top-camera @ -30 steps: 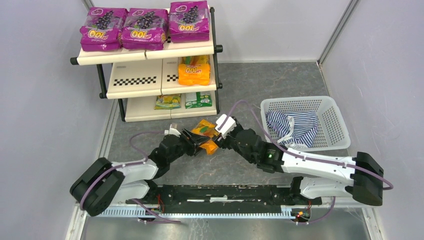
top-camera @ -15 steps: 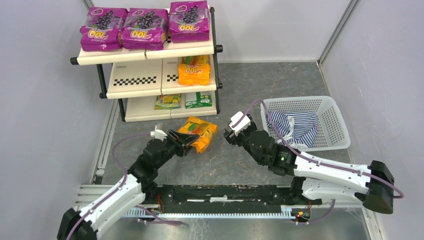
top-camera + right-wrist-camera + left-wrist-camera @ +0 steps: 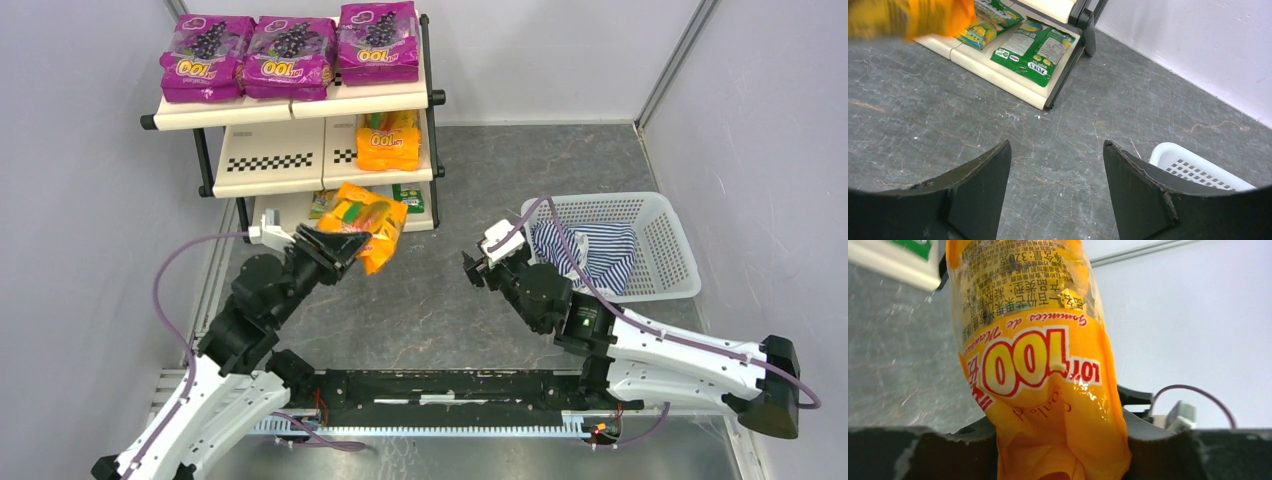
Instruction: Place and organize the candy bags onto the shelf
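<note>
My left gripper (image 3: 335,250) is shut on an orange candy bag (image 3: 366,224) and holds it in the air just before the shelf (image 3: 270,148), higher than the bottom tier. The bag fills the left wrist view (image 3: 1038,365), its end pinched between the jaws. Three purple bags (image 3: 290,55) lie on the top tier, an orange bag (image 3: 388,142) on the middle tier, green bags (image 3: 1035,45) on the bottom tier. My right gripper (image 3: 478,268) is open and empty over the floor, between the shelf and the basket (image 3: 655,215); its fingers (image 3: 1135,185) stand wide apart.
The white mesh basket with a blue-white striped cloth (image 3: 585,255) stands at the right; its rim shows in the right wrist view (image 3: 1198,167). Grey walls close in left, back and right. The arm base rail (image 3: 450,385) runs along the near edge.
My left gripper has lifted the orange bag off the floor and carried it up and left toward the shelf. My right gripper has drawn back to the right.
</note>
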`<move>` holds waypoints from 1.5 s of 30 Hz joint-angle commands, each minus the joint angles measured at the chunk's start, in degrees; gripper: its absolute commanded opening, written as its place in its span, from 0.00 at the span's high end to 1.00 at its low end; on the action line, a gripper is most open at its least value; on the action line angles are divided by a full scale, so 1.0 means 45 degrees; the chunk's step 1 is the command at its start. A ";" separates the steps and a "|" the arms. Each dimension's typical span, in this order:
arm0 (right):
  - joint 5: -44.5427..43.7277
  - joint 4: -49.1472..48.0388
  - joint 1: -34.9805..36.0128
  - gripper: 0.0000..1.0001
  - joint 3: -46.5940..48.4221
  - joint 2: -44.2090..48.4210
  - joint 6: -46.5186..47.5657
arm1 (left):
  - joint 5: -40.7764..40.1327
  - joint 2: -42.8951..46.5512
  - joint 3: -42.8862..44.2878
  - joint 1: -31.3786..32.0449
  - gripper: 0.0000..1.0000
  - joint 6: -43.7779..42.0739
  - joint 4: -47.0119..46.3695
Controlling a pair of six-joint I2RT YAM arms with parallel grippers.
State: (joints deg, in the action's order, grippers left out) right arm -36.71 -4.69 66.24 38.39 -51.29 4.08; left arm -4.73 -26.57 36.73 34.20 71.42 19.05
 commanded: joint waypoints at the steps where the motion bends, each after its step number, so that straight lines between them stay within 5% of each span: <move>1: -0.0300 0.0208 -0.0052 0.25 -0.0005 0.0582 -0.0375 | -0.1020 -0.1013 0.2727 -0.0053 0.52 -0.2206 -0.0772; 11: -0.1002 0.0762 -0.0051 0.24 -0.0663 0.1887 -0.0487 | -0.2162 -0.4233 0.5947 -0.0500 0.50 -0.4232 -0.1617; 18: -0.1641 0.0719 -0.0058 0.22 -0.0849 0.2160 0.0044 | 0.2010 -0.5345 0.5186 -0.4246 0.57 -0.2125 -0.4105; 30: -0.1717 0.0018 -0.0046 0.20 -0.0838 0.1231 0.0684 | 0.3246 -0.5198 0.5096 -0.6855 0.56 -0.2250 -0.4523; 37: -0.1739 -0.0168 -0.0044 0.20 -0.0775 0.0946 0.0871 | 0.5056 -0.6553 0.4489 -0.8963 0.57 -0.0225 -0.7519; 45: -0.1896 -0.0237 -0.0071 0.20 -0.1009 0.0987 0.0889 | 0.5268 -0.8527 0.3389 -0.9390 0.57 0.1334 -1.1665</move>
State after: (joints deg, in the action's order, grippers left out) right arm -43.83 -3.16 66.19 34.30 -47.20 7.42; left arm 16.43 -63.31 52.23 -7.90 71.70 -14.28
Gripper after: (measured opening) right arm 0.800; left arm 0.437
